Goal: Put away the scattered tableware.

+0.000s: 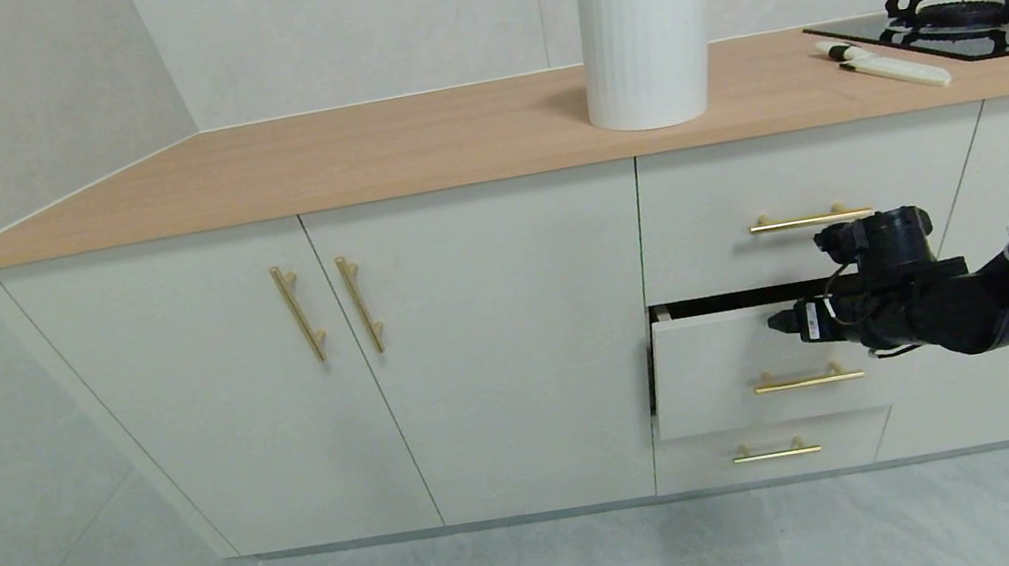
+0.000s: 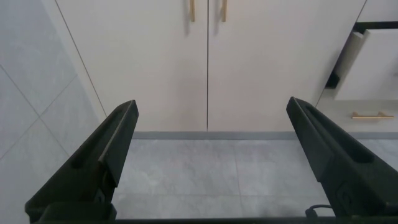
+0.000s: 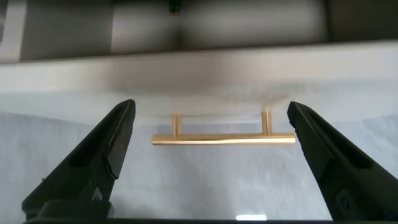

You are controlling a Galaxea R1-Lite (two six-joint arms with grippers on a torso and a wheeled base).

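Pale wood countertop (image 1: 342,152) ran above a white double-door cabinet (image 1: 277,380). Low before those doors, above the grey floor tiles, the left gripper (image 2: 211,107) hung with its fingers spread wide, holding nothing. Further right a ribbed white canister (image 1: 644,28) stood on the counter. Below it the middle drawer (image 1: 721,370) was pulled partly out, and the right gripper (image 1: 786,320) sat at its top edge above the brass handle (image 1: 808,380), fingers apart and empty. A pale utensil (image 1: 894,67) lay on the counter beside the black hob (image 1: 969,22).

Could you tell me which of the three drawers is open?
The middle drawer, pulled out below a dark gap; the top drawer and bottom drawer sit flush.
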